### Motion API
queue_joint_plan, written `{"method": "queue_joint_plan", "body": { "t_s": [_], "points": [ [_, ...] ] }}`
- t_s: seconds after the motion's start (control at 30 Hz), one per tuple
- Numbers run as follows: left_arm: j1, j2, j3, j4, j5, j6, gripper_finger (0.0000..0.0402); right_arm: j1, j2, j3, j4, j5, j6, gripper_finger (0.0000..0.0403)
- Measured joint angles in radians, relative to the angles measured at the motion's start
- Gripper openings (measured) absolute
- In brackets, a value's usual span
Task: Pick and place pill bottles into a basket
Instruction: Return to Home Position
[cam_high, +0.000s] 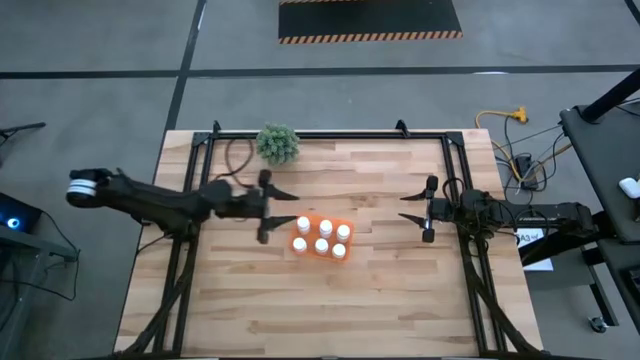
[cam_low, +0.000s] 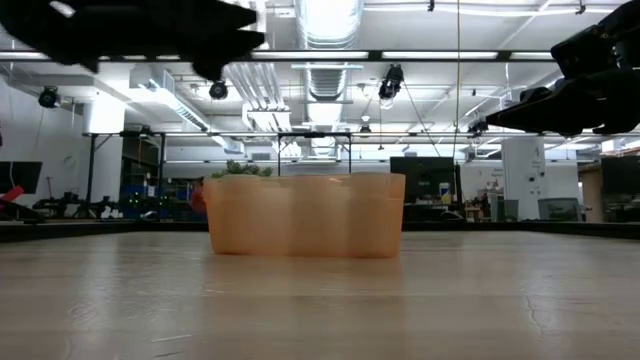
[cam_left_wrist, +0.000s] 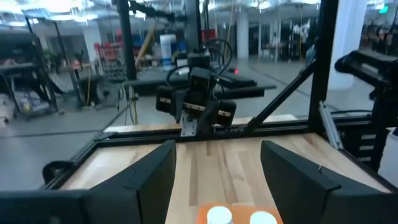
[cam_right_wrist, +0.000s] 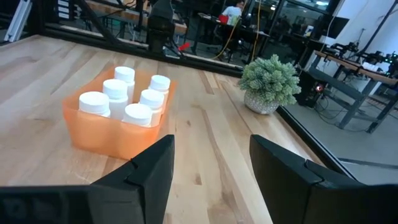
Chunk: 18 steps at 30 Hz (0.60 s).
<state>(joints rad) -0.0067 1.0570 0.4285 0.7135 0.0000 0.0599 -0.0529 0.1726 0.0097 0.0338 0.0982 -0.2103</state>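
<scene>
- Dark left gripper (cam_high: 290, 212) hangs above the desk (cam_high: 350, 300) just beside the basket's left end. Its fingers are spread wide with nothing between them, which suits an arm that has let go and is done carrying.
- Green plant (cam_high: 277, 143) stands close to the desk's edge at the top of the high view, left of the middle. It is apart from the basket and looks to be no part of the job.
- Orange basket (cam_right_wrist: 106, 134) sits flat near the middle of the desk, between the two arms, where either can probably reach it.
- White-capped pill bottles (cam_right_wrist: 141, 98), all six, stand upright inside it in two close rows. None shows on the bare wood, so the filling looks complete.
- Right gripper (cam_high: 405, 208) hovers toward the desk's right edge, well apart from the basket and pointing at it. Its fingers are spread and empty, and the arm is probably just waiting.
</scene>
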Motion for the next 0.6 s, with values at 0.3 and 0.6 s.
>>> {"method": "queue_joint_plan", "body": {
  "t_s": [0.3, 0.6],
  "points": [
    [0.0, -0.235, -0.201, 0.039, 0.0, -0.025, 0.0217, 0.0, 0.0, 0.0, 0.0, 0.0, 0.0, 0.0199],
    [0.0, -0.41, -0.247, -0.04, 0.0, -0.017, 0.0217, 0.0, 0.0, 0.0, 0.0, 0.0, 0.0, 0.0199]
  ]
}}
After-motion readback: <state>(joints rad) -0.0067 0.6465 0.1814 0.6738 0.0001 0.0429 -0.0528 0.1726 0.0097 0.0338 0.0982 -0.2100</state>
